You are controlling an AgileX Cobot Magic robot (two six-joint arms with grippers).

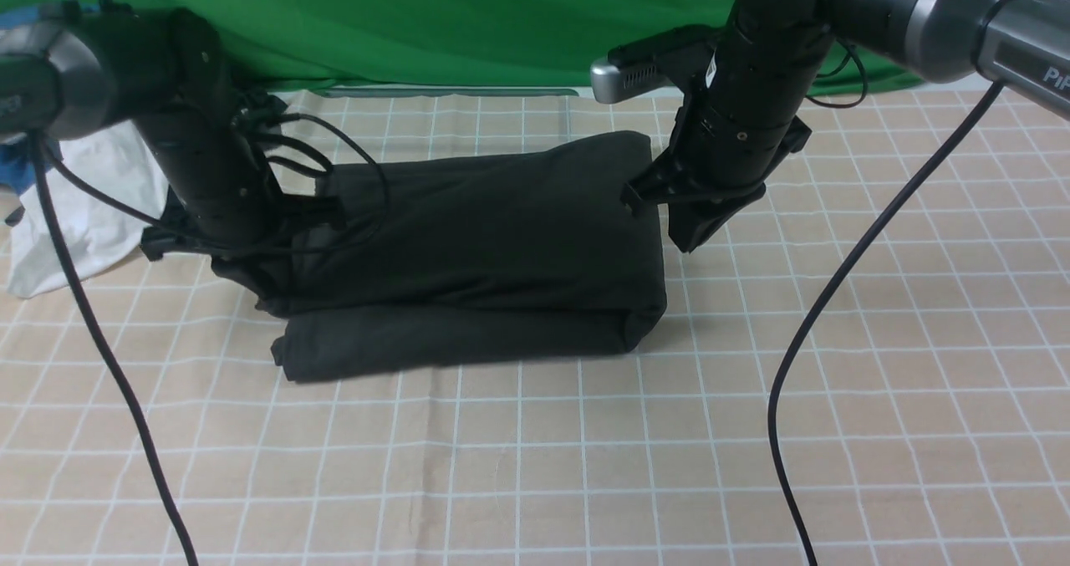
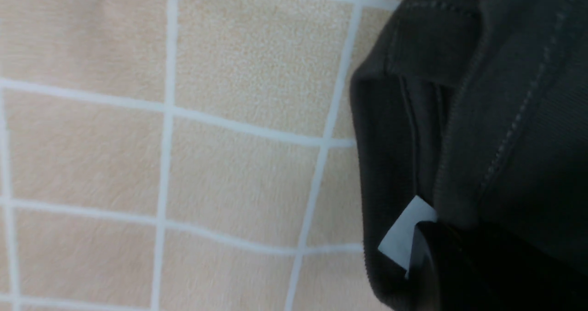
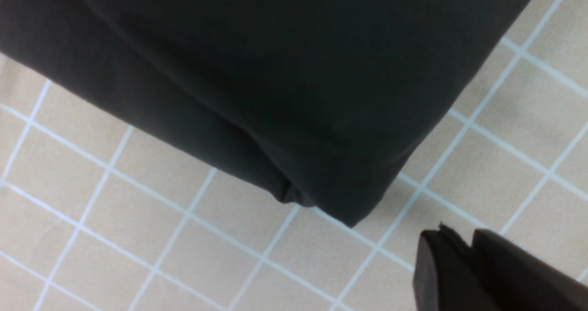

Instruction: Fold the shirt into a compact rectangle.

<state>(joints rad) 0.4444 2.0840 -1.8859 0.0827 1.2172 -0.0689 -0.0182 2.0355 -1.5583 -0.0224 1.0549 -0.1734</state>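
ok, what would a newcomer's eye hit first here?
The dark shirt, folded into a long bundle across the middle of the grid-lined table, its lower layer sticking out toward the camera. Then the two black arms over it: the left arm down at the shirt's left end, the right arm above its right end.

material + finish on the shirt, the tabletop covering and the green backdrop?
Shirt: matte dark knit, probably cotton; soft folds, stitched hems. Tabletop covering: likely cloth or thin vinyl, dull; grid lines ripple slightly. Backdrop: fabric or plastic sheet, unclear; it drapes in creases with a faint sheen.
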